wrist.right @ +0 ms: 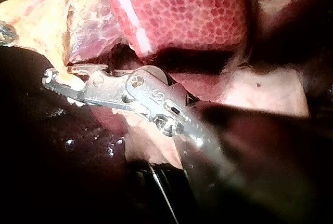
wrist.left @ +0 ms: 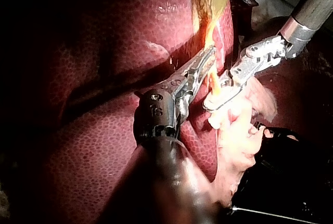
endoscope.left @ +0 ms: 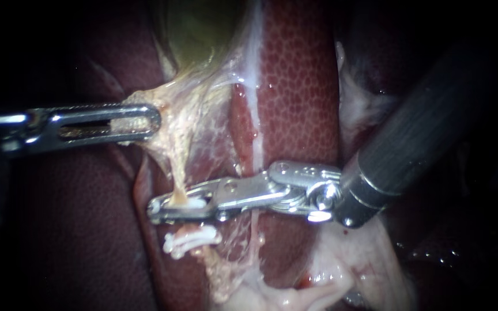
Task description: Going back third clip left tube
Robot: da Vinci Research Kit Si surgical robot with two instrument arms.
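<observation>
Thin pale tube (endoscope.left: 175,179), left of centre on mottled dark red liver (endoscope.left: 301,86), carries a white plastic clip (endoscope.left: 188,239). Just farther along the tube, the slender silver right instrument (endoscope.left: 177,206) clamps a second white clip (endoscope.left: 194,201). The silver left instrument (endoscope.left: 145,121) grips yellowish membrane (endoscope.left: 185,115).

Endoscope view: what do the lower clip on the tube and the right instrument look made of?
The lower clip: likely plastic, being white, opaque and matte. The right instrument: tip looks polished metal, silvery with bright glints; its shaft is darker with a dull sheen, material unclear.
</observation>
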